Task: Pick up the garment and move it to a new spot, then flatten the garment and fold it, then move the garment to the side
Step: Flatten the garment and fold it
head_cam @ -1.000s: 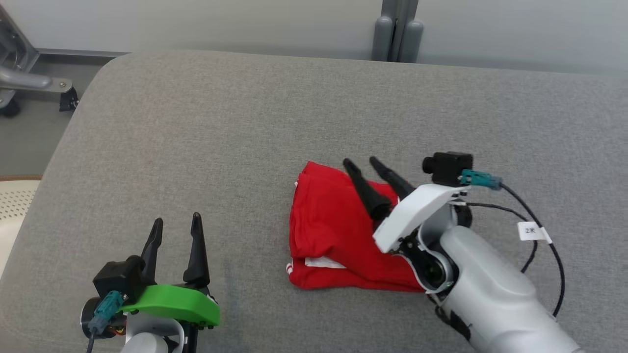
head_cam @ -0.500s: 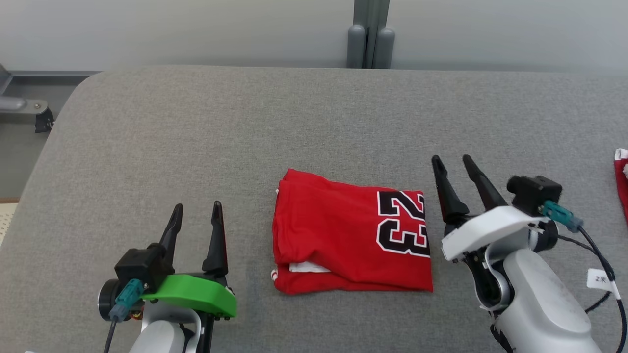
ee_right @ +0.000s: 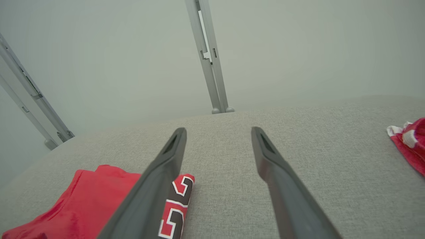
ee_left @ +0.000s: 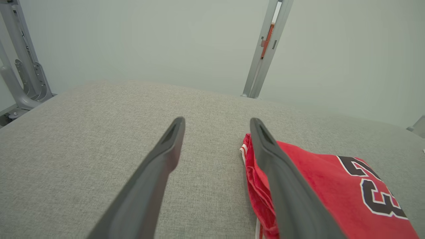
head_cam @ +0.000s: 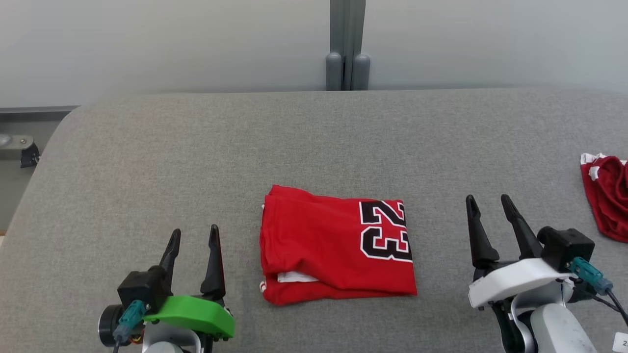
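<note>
Red folded jersey (head_cam: 338,245) lies flat on the grey padded table (head_cam: 314,132), front centre, between both grippers and touching neither. Its right part carries "23" in black digits with a white outline; that is the only readable writing. White trim peeks out at the lower left fold. Left gripper (head_cam: 195,229): fingers spread, empty, just left of the jersey. Right gripper (head_cam: 488,197): fingers spread, empty, near the jersey's right edge. Second red-and-white cloth (head_cam: 608,196) lies crumpled at the far right. Grey post (head_cam: 347,44) stands behind the table.
</note>
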You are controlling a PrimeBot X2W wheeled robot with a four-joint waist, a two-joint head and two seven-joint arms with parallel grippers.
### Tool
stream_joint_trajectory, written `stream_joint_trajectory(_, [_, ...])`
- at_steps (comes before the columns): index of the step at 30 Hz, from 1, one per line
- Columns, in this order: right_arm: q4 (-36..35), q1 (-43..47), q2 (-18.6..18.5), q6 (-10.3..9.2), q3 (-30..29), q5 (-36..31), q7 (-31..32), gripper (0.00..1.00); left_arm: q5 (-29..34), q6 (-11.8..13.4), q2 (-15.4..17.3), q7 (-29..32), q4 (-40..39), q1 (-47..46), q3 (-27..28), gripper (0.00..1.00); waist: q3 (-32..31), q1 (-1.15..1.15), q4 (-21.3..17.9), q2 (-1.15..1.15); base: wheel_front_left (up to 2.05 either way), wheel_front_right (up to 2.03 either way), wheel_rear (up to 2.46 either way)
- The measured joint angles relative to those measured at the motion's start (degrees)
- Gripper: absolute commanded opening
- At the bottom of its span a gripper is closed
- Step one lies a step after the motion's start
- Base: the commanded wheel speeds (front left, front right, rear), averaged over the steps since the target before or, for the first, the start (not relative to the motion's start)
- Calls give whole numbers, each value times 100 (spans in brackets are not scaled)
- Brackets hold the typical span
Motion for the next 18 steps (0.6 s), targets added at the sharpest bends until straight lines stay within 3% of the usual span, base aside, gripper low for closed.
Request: stream_joint_trajectory(18, [-333,496,41,1,-167,40,89,100,503,-234,-194,-9,3,240,453,100,-129,0,-61,0,0,0,0])
